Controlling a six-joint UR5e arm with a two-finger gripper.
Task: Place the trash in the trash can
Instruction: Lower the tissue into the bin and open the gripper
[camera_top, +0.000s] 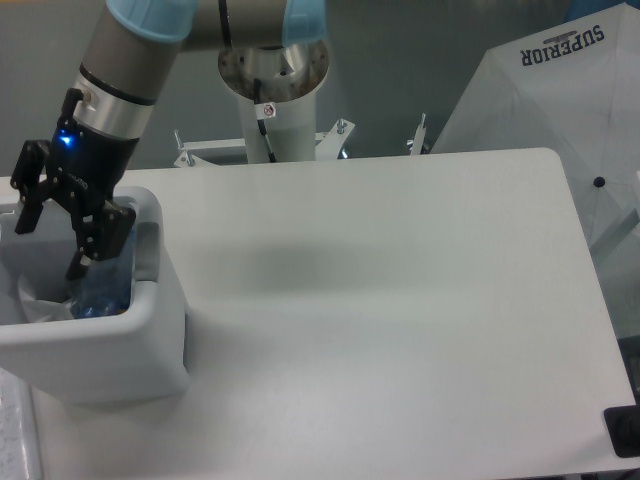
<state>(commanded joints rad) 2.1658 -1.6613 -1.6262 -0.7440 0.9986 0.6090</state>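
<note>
The pale grey-white trash can (120, 345) stands at the table's left edge. Inside it a clear bluish bottle (103, 285) leans against the right wall. A white tissue wad (38, 306) lies low in the can, just showing behind the front rim. My gripper (48, 245) hangs over the can's opening with its black fingers (82, 250) spread wide and nothing between them. It stands open above the tissue and left of the bottle.
A white folded umbrella or tent cover (560, 110) marked SUPERIOR stands beyond the table's far right corner. The arm's base column (275, 100) rises behind the table's back edge. A small black object (625, 430) sits at the front right corner.
</note>
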